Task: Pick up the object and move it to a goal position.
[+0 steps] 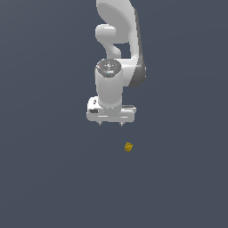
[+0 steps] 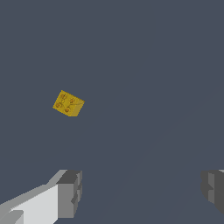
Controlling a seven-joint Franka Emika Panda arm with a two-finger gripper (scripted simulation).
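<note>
exterior view: franka gripper hanging over bare floor, jaws spread wide, holding nothing.
yellow studded brick sits apart, toward the exterior view's right. it's tiny and rotated, so a straight drop probably misses or clips a corner and knocks it away.

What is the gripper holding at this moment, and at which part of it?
Nothing is held. The gripper is open, with an empty gap between its fingers. The yellow brick lies apart from them on the dark floor.
</note>
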